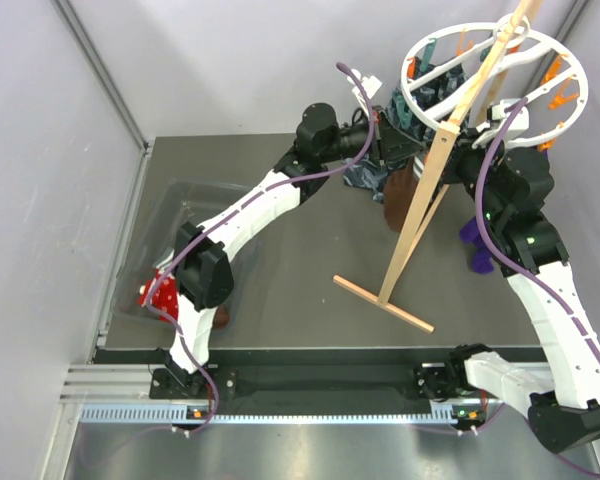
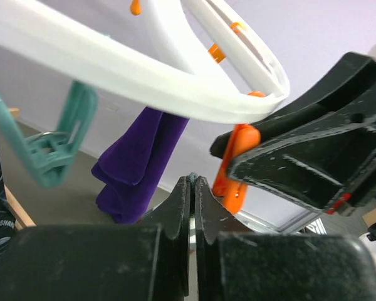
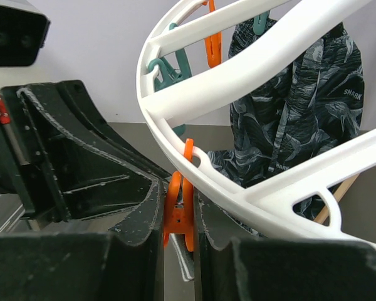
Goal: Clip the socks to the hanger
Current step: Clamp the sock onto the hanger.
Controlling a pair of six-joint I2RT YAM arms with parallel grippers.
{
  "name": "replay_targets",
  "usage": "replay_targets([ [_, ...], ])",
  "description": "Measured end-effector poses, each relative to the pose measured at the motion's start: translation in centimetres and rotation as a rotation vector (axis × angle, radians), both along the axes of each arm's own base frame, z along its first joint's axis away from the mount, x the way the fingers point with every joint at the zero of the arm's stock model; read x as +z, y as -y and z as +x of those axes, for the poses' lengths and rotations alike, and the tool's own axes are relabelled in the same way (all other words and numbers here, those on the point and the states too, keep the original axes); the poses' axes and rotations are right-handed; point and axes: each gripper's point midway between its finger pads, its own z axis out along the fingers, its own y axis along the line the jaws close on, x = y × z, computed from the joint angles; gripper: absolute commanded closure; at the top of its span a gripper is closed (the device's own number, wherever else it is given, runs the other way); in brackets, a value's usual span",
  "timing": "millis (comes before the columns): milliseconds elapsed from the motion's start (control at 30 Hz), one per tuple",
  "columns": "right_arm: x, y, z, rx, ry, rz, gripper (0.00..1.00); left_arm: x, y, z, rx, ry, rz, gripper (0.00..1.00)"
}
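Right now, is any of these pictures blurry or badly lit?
Left wrist view: the left fingers and hanger ring near the lens are soft, the purple sock sharper. Right wrist view: the orange clip and patterned cloth are crisp. Top view: even light, no glare.

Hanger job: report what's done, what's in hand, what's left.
Done: a purple sock and a dark patterned cloth hang from the hanger. In hand: the right tool pinches an orange clip on it, and the left tool is shut on a brown sock alongside. Left: a red sock lies far off to the left, unclipped.
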Motion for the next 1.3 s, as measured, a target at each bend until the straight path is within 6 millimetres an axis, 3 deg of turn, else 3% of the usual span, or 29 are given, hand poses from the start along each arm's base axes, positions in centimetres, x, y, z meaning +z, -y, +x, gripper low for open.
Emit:
replay_targets([
  [167,0.0,0.0,0.0,0.000,0.000,0.000,1.00,1.1,-0.5,-0.5,-0.002,0.014,-0.019,1.00],
  [767,0.1,0.0,0.0,0.000,0.003,0.001,0.99,2.0,-0.6,-0.7,-0.004,-0.021,-0.063,1.00],
  [967,0.2,0.0,-0.1,0.001,0.005,0.001,0.92,2.0,-0.6,-0.8,-0.010,-0.041,-0.072,1.00],
  [1100,0.3,0.0,-0.3,0.001,0.010,0.003,0.77,2.3,-0.6,-0.9,-0.018,-0.053,-0.083,1.00],
  [1300,0.3,-0.4,-0.5,0.022,0.009,0.002,0.66,1.9,-0.4,-1.3,-0.032,-0.068,-0.099,1.00],
])
